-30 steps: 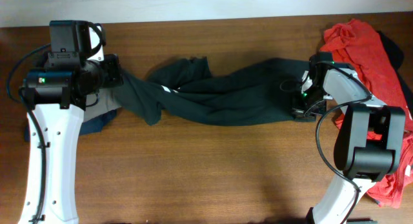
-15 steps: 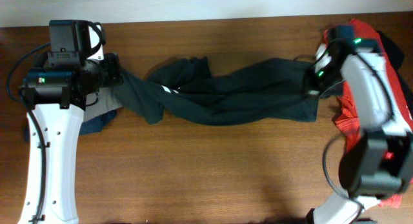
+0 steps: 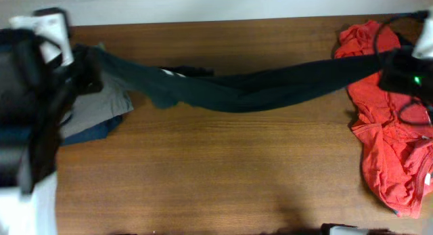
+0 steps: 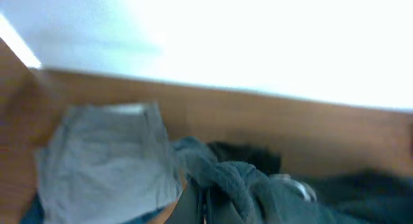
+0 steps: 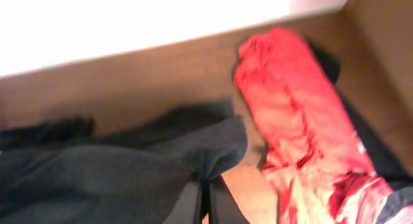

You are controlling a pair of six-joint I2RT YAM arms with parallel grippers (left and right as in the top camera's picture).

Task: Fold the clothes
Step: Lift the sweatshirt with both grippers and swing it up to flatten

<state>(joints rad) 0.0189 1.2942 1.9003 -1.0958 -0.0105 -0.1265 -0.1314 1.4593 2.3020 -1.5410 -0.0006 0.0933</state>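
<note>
Spanning the far half of the brown wooden desk [image 3: 216,187] from its left edge to its right edge, a dark green soft fabric garment [image 3: 237,93] is held up as a twisted, sagging rope. Its left end is pinched in the left claw [image 4: 201,203], whose jaws are closed on a bunched fold near the far left corner. Its right end is clamped in the same way by the right claw [image 5: 205,198] near the far right corner. Whether the sagging middle touches the wood cannot be told. A folded grey cloth [image 3: 95,106] is seen lying on a blue cloth [image 3: 91,132] at the left edge, and a crumpled red fabric heap [image 3: 385,147] along the right edge.

The garment is judged to be light, limp and quick to twist, so no shape is kept once it is unsupported. Corners or hems are better taken than bunched middles, so that it can be spread flat before any fold is made. Little of the folding is judged done.
</note>
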